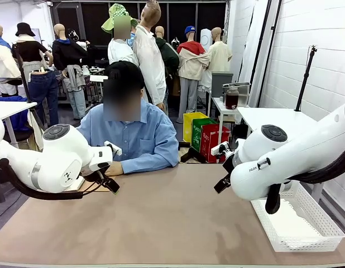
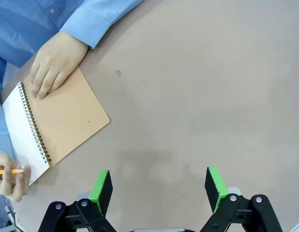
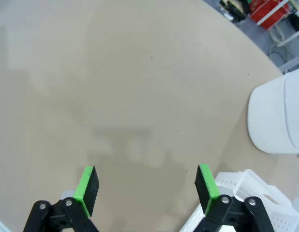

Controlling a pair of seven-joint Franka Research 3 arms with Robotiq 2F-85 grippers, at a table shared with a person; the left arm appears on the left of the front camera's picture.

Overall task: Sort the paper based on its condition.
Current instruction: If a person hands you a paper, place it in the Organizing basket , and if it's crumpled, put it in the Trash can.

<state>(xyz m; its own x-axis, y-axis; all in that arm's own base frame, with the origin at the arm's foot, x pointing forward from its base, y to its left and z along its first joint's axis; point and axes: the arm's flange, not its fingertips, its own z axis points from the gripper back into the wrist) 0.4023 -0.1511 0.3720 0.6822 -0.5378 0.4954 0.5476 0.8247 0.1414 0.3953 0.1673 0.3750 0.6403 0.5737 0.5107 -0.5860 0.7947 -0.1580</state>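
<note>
1. Worktop [image 1: 161, 223]: brown, nearest the lens, plain surface across the middle.
2. Right arm [image 1: 284, 162]: hangs over the near-right side, partly above the basket. Right jaws spread wide, nothing between the green pads [image 3: 86, 188], bare worktop below them.
3. Left arm [image 1: 55, 162]: near-left, close to the person. Left jaws also spread and empty, aimed at worktop just beside the notebook.
4. Person [image 1: 133, 139]: blue shirt, seated at the far side. One hand [image 2: 55, 65] rests flat on the notebook, the other hand [image 2: 9, 181] holds a pencil.
5. Basket [image 1: 329, 237]: white lattice, near-right corner.
6. Notebook [image 2: 67, 121]: spiral-bound, brown cover up, white page showing along one side.
7. Paper [image 1: 292, 223]: the white layer lying in the basket looks like sheets, can't confirm. My read: light, floppy, tears and creases easily. Flat on the worktop it gives the pads nothing to get under. Take it by a raised edge or corner, light pinch. A crumpled sheet can be taken by its bulk.
8. Pencil [image 2: 7, 171]: orange, in the person's fingers.
</note>
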